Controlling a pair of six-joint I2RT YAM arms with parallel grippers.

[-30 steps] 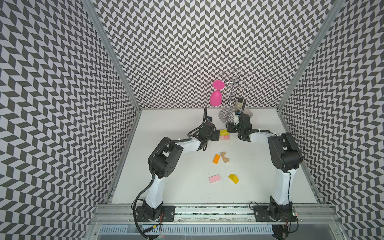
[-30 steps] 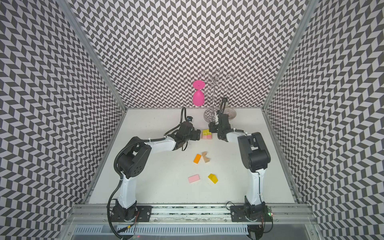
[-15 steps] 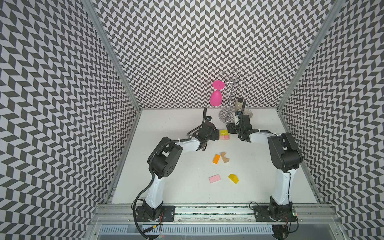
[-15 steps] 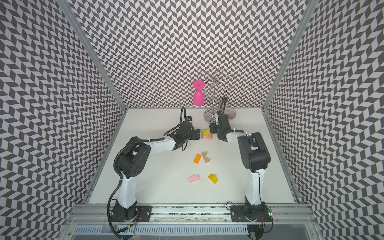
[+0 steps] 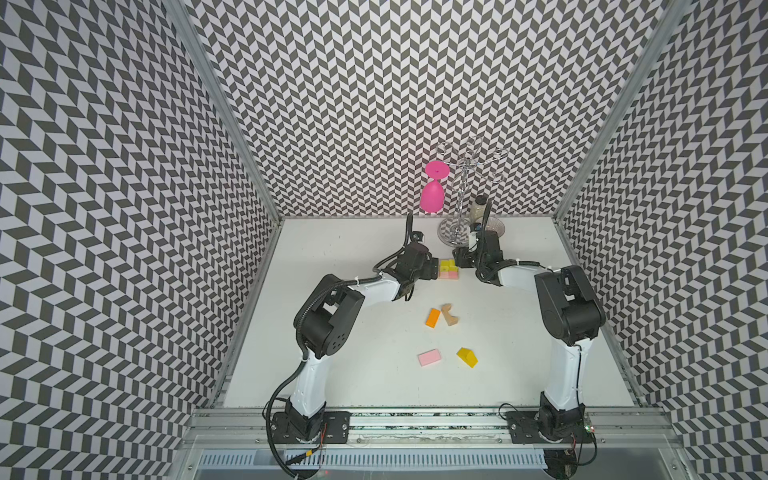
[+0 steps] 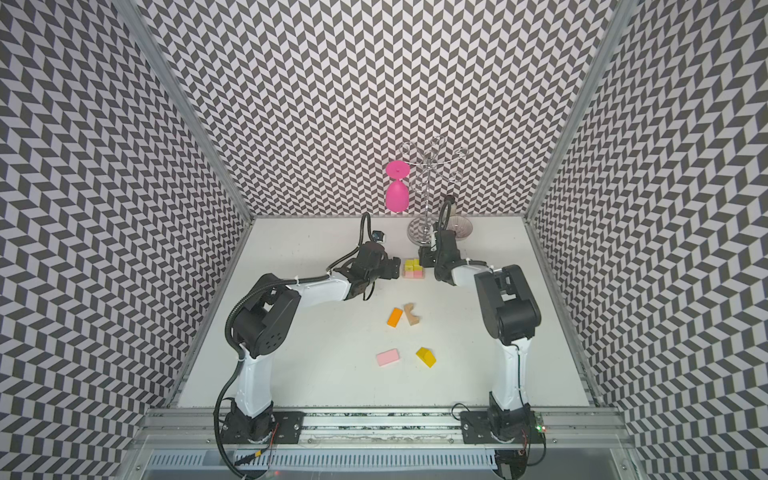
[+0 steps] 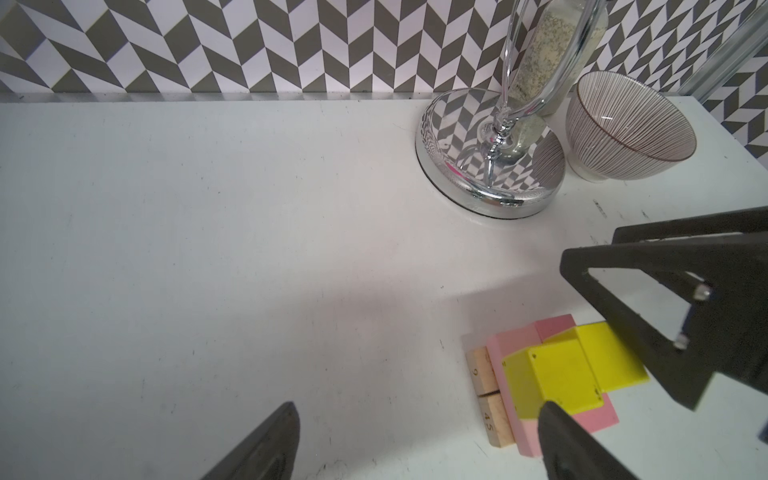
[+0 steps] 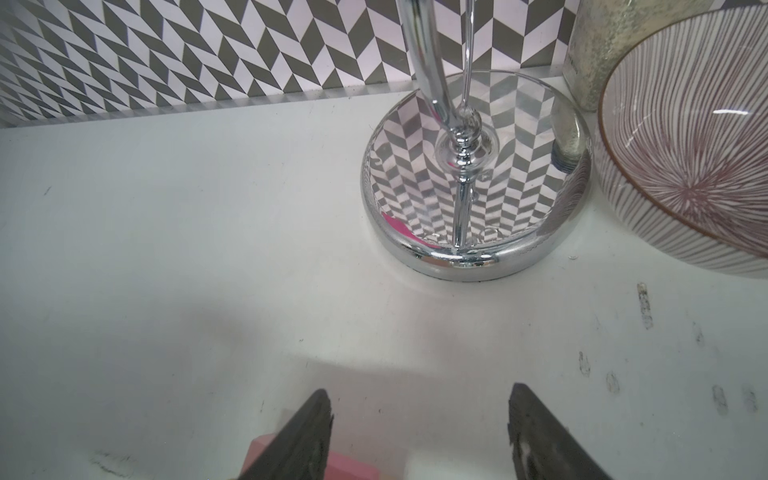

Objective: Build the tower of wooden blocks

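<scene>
**Colleague:** Enclosure?

**Me:** Three walls around my cell: a back wall (image 5: 374,104) and two side walls, all papered in the same grey-and-white chevron. Aluminium posts (image 5: 224,116) run up both back corners.

**Colleague:** Work surface?

**Me:** A white matte desk (image 5: 332,257) with an aluminium rail (image 5: 415,417) across its near edge. Dark scuff marks (image 8: 644,307) show on it in my right wrist view.

**Colleague:** Light?

**Me:** Even and diffuse. There is only a soft grey shadow (image 7: 353,316) on the desk. The chrome stand base (image 8: 473,174) near the back wall mirrors the chevron.
</scene>
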